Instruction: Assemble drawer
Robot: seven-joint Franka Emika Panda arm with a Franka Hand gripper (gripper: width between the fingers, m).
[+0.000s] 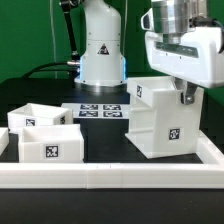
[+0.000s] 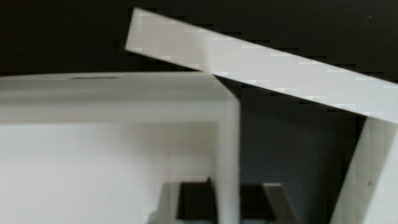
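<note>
Claw (image 1: pixel 183 97) closed, pinching the upper wall edge of the drawer housing (image 1: pixel 160 130) from above. In the wrist view the claw (image 2: pixel 231 205) shows two dark fingers (image 2: pixel 187 205) either side of one thin white upright wall (image 2: pixel 231 140), tight against it. Grip is on that wall only.

Housing: big white cube-like box on the exterior view's right, sitting on the black tabletop (image 1: pixel 100 135). One square tag on its near face, another on the upper face toward the exterior view's left. It sits turned at an angle to the border wall (image 1: pixel 110 178) and just behind it. Can't tell if the base is flat on the tabletop. Wrist view looks into the housing: white inner faces, dark beyond, and a broad white panel (image 2: pixel 267 65) slanting across; can't tell which side that panel is. Contents not readable from either view.

Trays: two small open-top ones on the exterior view's left, well apart from the housing. Front tray (image 1: pixel 50 150) has a tag on its near wall. Back tray (image 1: pixel 22 118) is just behind and touching or nearly touching it, partly hidden by it. Only their own white inner walls show inside.

Marker board (image 1: pixel 100 110) lies flat on the tabletop between trays and housing, further back, in front of the white arm base (image 1: pixel 102 50). Border wall runs along the near edge and up both sides.
</note>
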